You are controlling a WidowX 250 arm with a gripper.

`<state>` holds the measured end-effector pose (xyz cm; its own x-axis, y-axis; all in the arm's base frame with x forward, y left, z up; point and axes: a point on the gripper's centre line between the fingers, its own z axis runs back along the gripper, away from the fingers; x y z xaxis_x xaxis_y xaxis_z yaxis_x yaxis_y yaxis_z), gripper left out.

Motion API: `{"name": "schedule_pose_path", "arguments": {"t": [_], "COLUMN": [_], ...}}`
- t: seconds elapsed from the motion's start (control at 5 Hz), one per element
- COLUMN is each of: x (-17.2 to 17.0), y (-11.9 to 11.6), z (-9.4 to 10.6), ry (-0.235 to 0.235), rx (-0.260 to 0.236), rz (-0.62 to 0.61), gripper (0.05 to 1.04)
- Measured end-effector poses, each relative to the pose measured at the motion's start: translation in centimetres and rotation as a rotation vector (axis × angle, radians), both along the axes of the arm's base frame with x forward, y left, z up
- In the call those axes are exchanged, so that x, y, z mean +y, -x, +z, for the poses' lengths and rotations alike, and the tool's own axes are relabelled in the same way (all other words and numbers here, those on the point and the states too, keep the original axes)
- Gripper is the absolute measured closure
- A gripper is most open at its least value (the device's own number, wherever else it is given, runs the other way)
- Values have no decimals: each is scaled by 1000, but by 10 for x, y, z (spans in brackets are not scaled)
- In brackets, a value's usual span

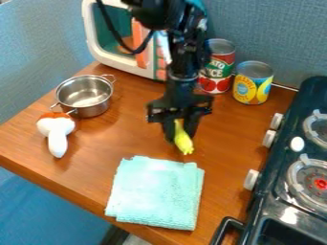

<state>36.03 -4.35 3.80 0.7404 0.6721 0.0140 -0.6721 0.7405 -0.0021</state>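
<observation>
Gripper (180,135) pinched around yellow-green toy (183,139); long axis runs along fingers, lower tip near cloth (156,194) (folded, mint).

- Blue-grey, fabric-like wall (281,33) behind the bench (28,143)
- Similar wall (32,62) on the view's left
- Brown, wood-look benchtop
- Blue surface (45,210) below, lower left

slim yellow item (184,142) | tapered | tilted, held in gripper (181,136) | near teal cloth (156,194)
</observation>
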Motion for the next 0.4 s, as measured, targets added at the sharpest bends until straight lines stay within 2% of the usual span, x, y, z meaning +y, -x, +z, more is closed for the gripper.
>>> {"name": "schedule_pose_path", "arguments": {"t": [0.2,0.4], "x": [-21,-39], "y": [5,9], "z": [26,40], "ry": [-13,-80], "rx": [62,99], "rz": [-249,-502], "gripper": [628,628]}}
